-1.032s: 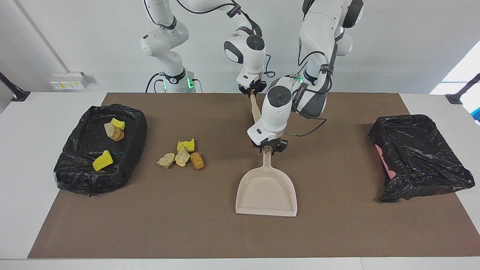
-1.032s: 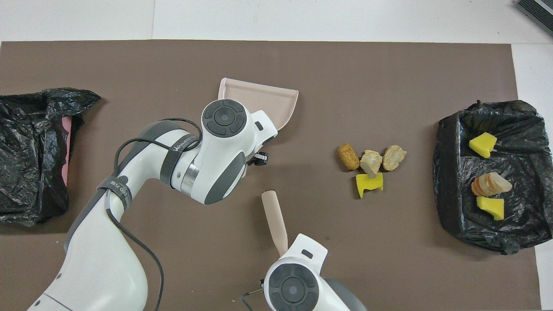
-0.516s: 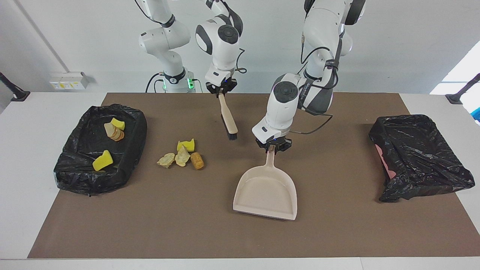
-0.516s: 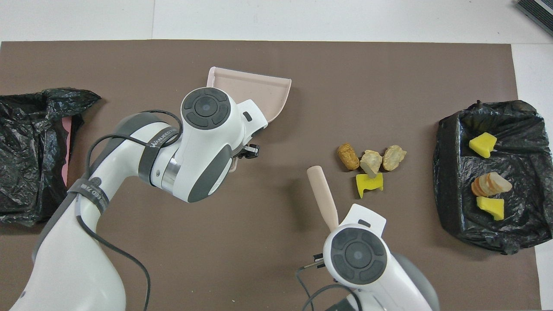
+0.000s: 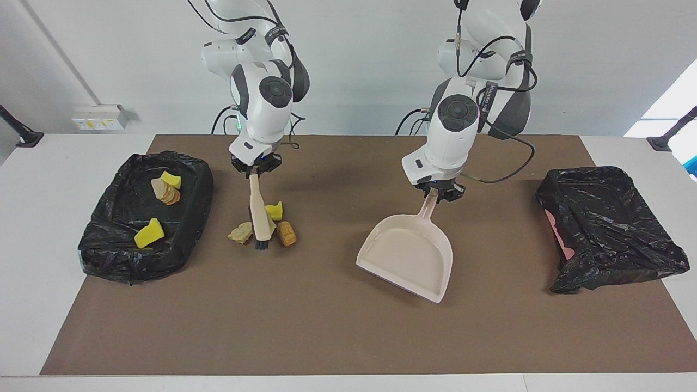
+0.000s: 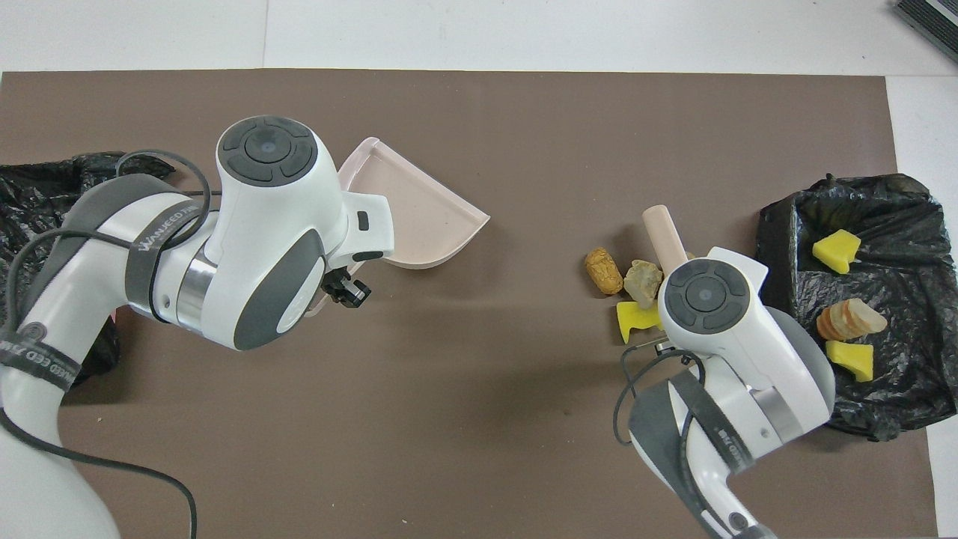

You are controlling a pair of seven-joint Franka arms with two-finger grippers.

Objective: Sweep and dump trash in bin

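Though edged by bins (image 5: 144,218), open mat (image 5: 326,337).

The trash (image 5: 264,226) lies between a bin (image 5: 142,218) and the dustpan (image 5: 407,256), under the brush (image 5: 257,209).

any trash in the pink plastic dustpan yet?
No, the pink plastic dustpan is bare inside; the loose yellow, beige and brown trash bits lie on the brown mat under the wooden-handled brush.
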